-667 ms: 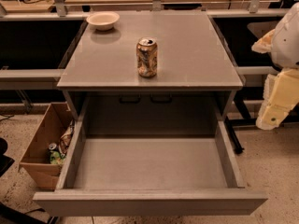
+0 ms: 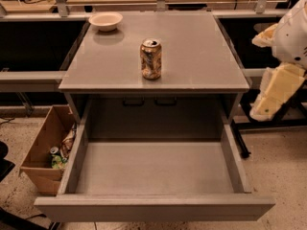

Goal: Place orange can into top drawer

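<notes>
**A:** Where is the orange can (image 2: pixel 150 59) found in the camera view?

**B:** It is seen standing upright on the grey top of the cabinet (image 2: pixel 201 47), about midway across and somewhat toward the cabinet's front edge. Its silver pull-tab end is turned upward. Nothing is touching it.

**A:** And the top drawer (image 2: pixel 153 207)?

**B:** It is pulled far out from the cabinet's front, directly below the top. Its flat grey floor, low sides and plain front panel are all exposed. The can has not yet been placed in it.

**A:** How is the gripper (image 2: pixel 274 94) placed?

**B:** It is seen as a cream-coloured piece to the right of the cabinet, just off the cabinet's front right corner and apart from it. Above it a white rounded part of the arm (image 2: pixel 293 32) is cut off by the frame edge. The gripper is spread wide open, and nothing is seen held in it.

**A:** What else is noted around the cabinet?

**B:** A pale bowl (image 2: pixel 105 20) is set at the cabinet's back left corner. A brown cardboard box (image 2: pixel 43 147) is placed on the floor at the cabinet's left, beside the drawer's side, and a small green can (image 2: pixel 55 160) is seen among the litter inside it.
</notes>
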`<state>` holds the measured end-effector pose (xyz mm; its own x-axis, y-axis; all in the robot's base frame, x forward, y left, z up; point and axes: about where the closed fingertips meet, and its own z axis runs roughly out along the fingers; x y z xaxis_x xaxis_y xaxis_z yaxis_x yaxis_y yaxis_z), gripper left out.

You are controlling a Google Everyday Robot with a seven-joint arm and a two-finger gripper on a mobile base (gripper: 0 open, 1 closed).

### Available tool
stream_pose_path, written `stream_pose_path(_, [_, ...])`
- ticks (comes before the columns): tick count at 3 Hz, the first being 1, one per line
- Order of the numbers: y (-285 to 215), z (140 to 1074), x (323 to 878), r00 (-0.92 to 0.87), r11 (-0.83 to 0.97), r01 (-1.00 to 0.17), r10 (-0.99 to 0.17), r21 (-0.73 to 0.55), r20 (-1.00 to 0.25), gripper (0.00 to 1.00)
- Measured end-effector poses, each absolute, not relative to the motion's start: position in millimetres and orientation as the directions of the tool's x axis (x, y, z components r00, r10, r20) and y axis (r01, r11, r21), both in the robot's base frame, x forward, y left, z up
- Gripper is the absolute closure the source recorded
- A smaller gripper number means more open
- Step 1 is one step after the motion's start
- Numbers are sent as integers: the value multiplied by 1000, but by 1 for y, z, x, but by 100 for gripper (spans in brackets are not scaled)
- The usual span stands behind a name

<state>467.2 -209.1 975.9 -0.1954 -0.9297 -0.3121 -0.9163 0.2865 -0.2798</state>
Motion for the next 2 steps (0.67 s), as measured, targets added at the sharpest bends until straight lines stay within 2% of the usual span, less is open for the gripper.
stream_pose_path(1, [-196, 979, 531, -153, 362, -881, -828, -306, -539, 0])
stream_pose_path(2, [-183, 970, 590, -118, 453, -852, -655, -264, -746, 0])
